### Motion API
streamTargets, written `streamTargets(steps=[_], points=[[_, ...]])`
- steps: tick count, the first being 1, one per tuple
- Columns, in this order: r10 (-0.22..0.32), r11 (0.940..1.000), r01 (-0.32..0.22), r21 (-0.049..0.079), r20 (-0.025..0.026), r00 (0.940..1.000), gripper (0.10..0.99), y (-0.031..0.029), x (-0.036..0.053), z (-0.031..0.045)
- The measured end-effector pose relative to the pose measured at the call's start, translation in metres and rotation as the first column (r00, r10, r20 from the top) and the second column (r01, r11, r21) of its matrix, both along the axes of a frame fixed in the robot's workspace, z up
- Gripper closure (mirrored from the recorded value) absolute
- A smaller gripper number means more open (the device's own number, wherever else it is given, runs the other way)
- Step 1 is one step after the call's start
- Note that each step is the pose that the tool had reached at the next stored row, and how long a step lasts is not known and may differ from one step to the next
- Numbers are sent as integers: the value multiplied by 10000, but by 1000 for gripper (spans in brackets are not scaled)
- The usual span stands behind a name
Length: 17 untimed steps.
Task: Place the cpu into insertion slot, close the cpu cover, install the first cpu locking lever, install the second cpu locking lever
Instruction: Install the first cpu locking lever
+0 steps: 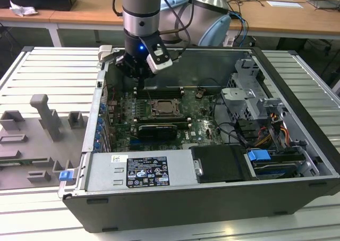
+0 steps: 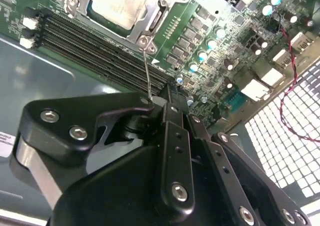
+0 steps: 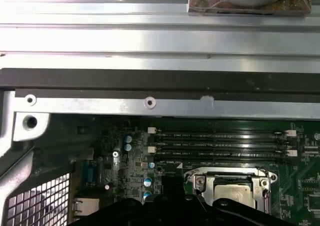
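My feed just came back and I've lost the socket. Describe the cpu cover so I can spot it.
Inside the open computer case, find the green motherboard. At its middle lies the cpu cover, a silver frame around the cpu, unlike the long black memory slots beside it.

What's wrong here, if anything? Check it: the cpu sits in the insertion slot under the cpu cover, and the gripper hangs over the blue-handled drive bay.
The gripper's place is wrong. In the exterior view the gripper hangs over the memory slots beside the insertion slot. The cpu does sit in that slot under the cpu cover.
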State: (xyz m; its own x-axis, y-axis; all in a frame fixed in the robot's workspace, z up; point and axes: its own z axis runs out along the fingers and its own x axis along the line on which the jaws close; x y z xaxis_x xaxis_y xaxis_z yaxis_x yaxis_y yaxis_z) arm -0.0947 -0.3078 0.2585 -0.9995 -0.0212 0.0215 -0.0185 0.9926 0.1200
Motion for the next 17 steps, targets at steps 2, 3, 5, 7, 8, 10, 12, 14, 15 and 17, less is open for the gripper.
streamTargets(steps=[2, 3, 5, 7, 8, 10, 12, 14, 15, 17], points=[[1, 10000, -1, -1, 0, 10000, 980, 0, 50, -1], [2, 10000, -2, 0, 0, 10000, 980, 0, 96, -3], [0, 10000, 0, -1, 0, 10000, 980, 0, 178, -9], [1, 10000, -1, -1, 0, 10000, 980, 0, 232, -10], [-1, 10000, 1, -1, 0, 10000, 980, 0, 257, -11], [1, 10000, -1, 0, 0, 10000, 980, 0, 304, -13], [0, 10000, 0, 0, 0, 10000, 980, 0, 356, -15], [1, 10000, -1, -1, 0, 10000, 980, 0, 403, -16], [2, 10000, -2, -1, -1, 10000, 980, 0, 421, -17], [0, 10000, 0, -1, 0, 10000, 980, 0, 446, -19]])
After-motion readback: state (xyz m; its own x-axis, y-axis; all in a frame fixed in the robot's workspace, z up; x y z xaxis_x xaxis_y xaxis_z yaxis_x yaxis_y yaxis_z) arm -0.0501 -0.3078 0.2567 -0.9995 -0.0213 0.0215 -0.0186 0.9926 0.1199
